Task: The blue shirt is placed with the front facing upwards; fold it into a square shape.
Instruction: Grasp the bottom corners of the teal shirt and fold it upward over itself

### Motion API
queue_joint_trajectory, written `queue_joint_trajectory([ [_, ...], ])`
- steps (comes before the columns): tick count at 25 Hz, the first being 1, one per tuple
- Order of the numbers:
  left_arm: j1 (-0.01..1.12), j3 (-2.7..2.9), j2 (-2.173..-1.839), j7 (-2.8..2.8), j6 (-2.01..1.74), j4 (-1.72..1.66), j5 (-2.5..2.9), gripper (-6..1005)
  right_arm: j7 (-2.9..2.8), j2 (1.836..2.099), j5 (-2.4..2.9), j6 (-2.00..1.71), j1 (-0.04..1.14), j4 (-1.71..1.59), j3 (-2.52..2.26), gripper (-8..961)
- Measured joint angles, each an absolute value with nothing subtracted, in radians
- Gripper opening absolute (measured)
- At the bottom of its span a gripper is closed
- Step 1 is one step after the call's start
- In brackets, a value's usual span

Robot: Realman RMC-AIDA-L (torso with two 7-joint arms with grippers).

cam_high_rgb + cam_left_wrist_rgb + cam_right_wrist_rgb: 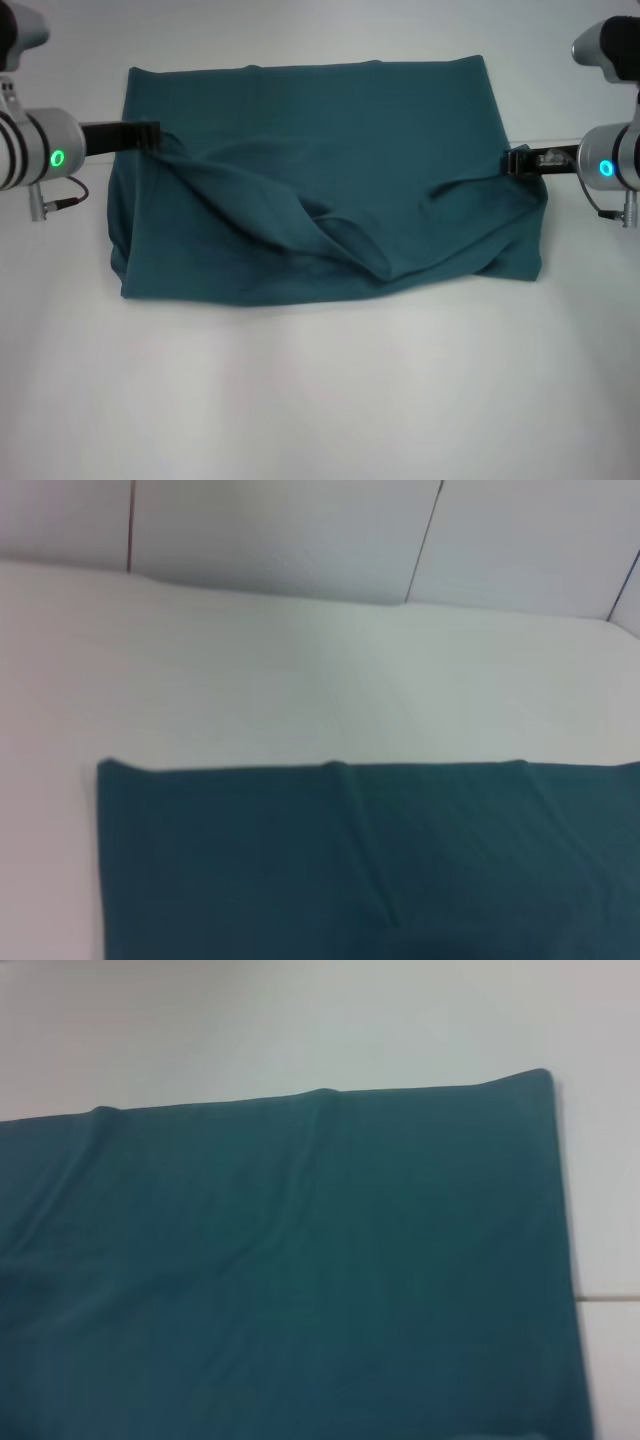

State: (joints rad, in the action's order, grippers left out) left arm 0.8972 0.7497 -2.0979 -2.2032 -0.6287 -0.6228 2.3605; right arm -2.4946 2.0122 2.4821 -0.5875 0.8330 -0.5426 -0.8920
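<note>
A: Where is the blue shirt (330, 180)?

B: In the head view it lies across the middle of the white table (320, 400), folded into a wide teal rectangle. No lettering or collar shows. The far edge, toward 12 o'clock, is straight and flat. The near half, toward 6 o'clock, is rumpled, with a deep diagonal crease running from about 9 o'clock down to 5 o'clock.

A: And the 2 arms?

B: The left gripper (150, 135) reaches in from 9 o'clock and meets the cloth at its left edge, where the fabric bunches against the black fingers. The right gripper (518, 160) comes in from 3 o'clock and touches the right edge.

A: Are the claws closed on the cloth?

B: Both look pinched onto the shirt's edge, with fabric puckering toward each tip. How far apart the fingers stand I cannot tell.

A: What do the wrist views add?

B: The left wrist view shows a flat corner of the shirt (350, 870) on the table (300, 680). The right wrist view shows a smooth expanse of it (300, 1260) with 1 square corner.
</note>
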Motion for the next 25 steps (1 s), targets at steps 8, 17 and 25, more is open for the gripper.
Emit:
queue_joint_trajectory([
  [8,0.909,0.745,-2.102,-2.194,-0.561,-0.617,2.359,27,-2.502,2.011,2.481,-0.522,0.844,-0.543,-0.888,154],
  [17,0.916,0.744,-2.097,-2.195,-0.527,-0.617,2.359,27,-2.493,2.004,2.522,-0.478,0.903,-0.508,-0.9,162],
  [25,0.911,0.748,-2.105,-2.173,-0.525,-0.617,2.364,26,-2.493,2.009,2.548,-0.465,0.913,-0.491,-0.902,169],
])
